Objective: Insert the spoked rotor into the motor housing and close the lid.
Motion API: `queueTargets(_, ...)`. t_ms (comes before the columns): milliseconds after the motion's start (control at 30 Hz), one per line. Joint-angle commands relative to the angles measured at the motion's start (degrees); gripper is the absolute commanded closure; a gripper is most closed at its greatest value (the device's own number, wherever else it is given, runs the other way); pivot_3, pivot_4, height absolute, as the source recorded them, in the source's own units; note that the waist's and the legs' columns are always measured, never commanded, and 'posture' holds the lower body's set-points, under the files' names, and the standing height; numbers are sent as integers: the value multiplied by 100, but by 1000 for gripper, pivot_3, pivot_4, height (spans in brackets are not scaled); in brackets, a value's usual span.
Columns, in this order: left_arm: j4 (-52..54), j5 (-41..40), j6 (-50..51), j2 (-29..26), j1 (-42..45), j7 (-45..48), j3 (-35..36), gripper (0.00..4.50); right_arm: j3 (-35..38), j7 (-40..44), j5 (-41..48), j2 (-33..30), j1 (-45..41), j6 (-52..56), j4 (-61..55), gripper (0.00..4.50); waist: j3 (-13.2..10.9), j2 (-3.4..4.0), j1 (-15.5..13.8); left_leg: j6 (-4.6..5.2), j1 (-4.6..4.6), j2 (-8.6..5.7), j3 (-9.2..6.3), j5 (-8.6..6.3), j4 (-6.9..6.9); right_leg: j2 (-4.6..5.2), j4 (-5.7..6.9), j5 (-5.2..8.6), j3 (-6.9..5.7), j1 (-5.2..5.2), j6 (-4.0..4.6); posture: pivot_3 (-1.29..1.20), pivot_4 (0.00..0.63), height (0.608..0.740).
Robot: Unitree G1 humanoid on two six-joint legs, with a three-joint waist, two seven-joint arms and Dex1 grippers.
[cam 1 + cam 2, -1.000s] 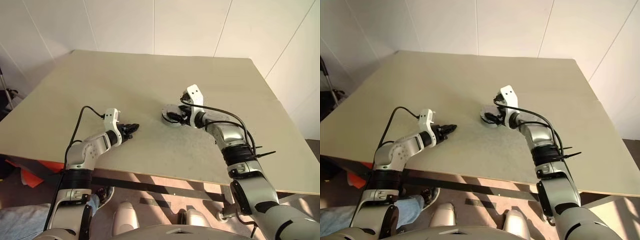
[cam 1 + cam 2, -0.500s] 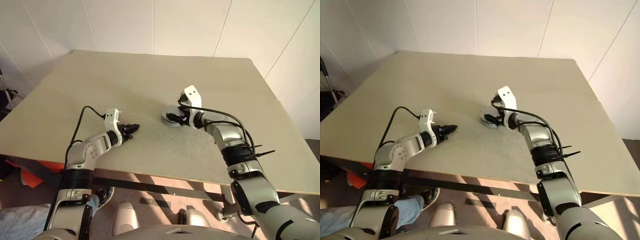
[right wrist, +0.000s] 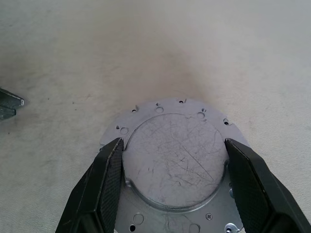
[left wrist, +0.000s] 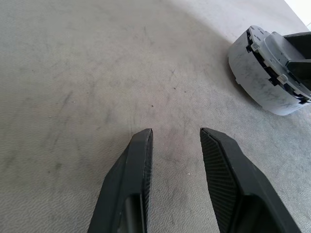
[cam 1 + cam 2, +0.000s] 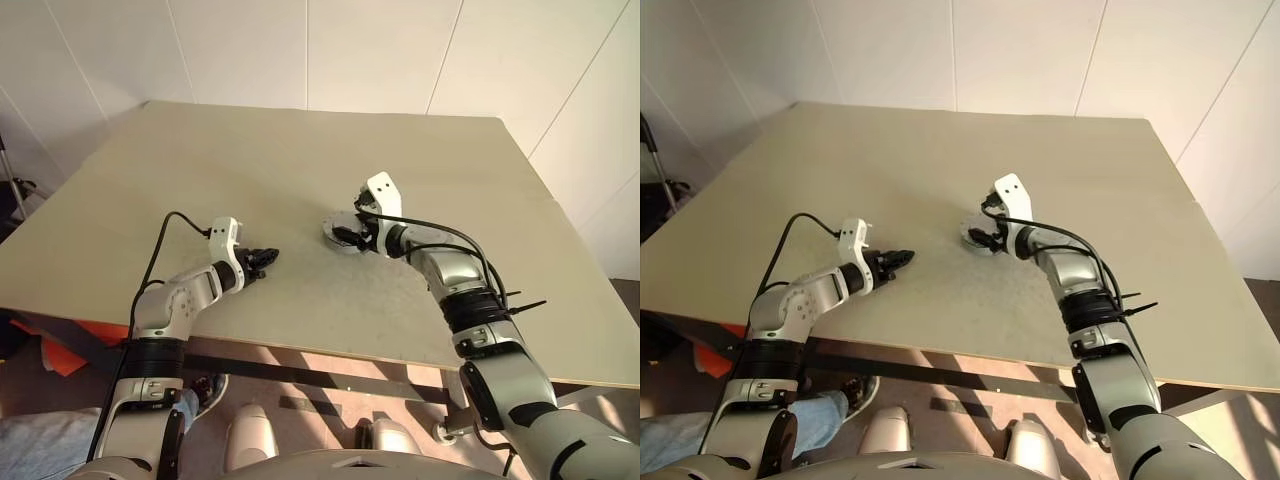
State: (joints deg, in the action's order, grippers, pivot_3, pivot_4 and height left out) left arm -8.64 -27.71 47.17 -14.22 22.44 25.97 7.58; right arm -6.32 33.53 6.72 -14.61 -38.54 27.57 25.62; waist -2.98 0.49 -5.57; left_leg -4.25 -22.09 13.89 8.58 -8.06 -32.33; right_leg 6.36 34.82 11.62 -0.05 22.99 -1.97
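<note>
Lid (image 3: 174,158): pale scratched disc seated on the motor housing (image 4: 266,73), mid-surface (image 5: 300,160).
Right claw (image 3: 172,187): spread wide, a finger at each side of the lid's raised centre; contact unclear.
Left claw (image 4: 176,141): parted, empty, well apart.
Technique: likely press evenly, keeping lid level.
Contents: housing interior covered; rotor unseen.

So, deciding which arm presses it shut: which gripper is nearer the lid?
Right. The right gripper straddles the lid, fingers at its rim; the left gripper hovers apart, empty, well to its left.
</note>
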Motion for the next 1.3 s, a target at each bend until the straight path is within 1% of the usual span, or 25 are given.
queueTargets(33, 94, 8, -118, -39, 44, 48, 16, 2871, 41, -97, -88, -7, -141, -100, 45, 1325, 0, 0, 2, 0, 0, 0, 0, 0, 0, 0, 0, 0, 0, 0, 0, 0, 0, 740)
queueTargets(267, 132, 6, -107, -29, 23, 35, 12, 2871, -57, -109, -176, -6, -103, -200, 116, 1325, 0, -1, 7, 0, 2, 0, 0, 0, -1, 0, 0, 0, 0, -2, 0, 0, 0, 740)
queueTargets(500, 146, -1, -97, -25, 10, 26, 21, 2871, -322, -169, -529, -61, -26, -561, 228, 1325, 1, -1, 10, 0, 4, 0, 0, 0, -1, 0, 1, 0, 1, -2, 0, 0, 0, 740)
queueTargets(667, 174, -13, -80, -5, -3, 16, 15, 2871, -366, -217, -634, -40, -16, -666, 298, 1325, 1, -2, 14, 0, 8, 0, 0, 0, 0, 0, 1, 0, 1, -4, 0, 0, 0, 740)
queueTargets(900, 178, -16, -69, 2, -3, 17, 10, 2871, -357, -96, -598, -108, 32, -603, 267, 1325, 1, -2, 17, 0, 10, 0, 0, 0, 0, 0, 1, 0, 2, -7, 0, 0, 0, 740)
queueTargets(1067, 157, -30, -65, 34, 52, 14, 12, 2871, -285, -51, -521, -130, 23, -362, 303, 1325, 3, -2, 12, 0, 10, 0, 0, 0, 0, 0, 0, 0, 1, -9, 0, 0, 0, 740)
queueTargets(1167, 189, -147, -4, 137, 161, -29, 102, 2871, -228, -5, -440, -96, 16, -31, 356, 1325, 3, -2, 6, 0, 12, 0, 0, 0, 0, 0, -2, 0, 1, -14, 0, 0, 0, 740)
queueTargets(1300, 36, -442, 119, 532, 498, -430, 504, 2871, -228, 41, -446, -77, -36, 187, 453, 1325, 5, -6, -9, 0, 12, -1, 0, 0, -1, 2, -2, 0, 0, -19, 0, 0, 0, 740)
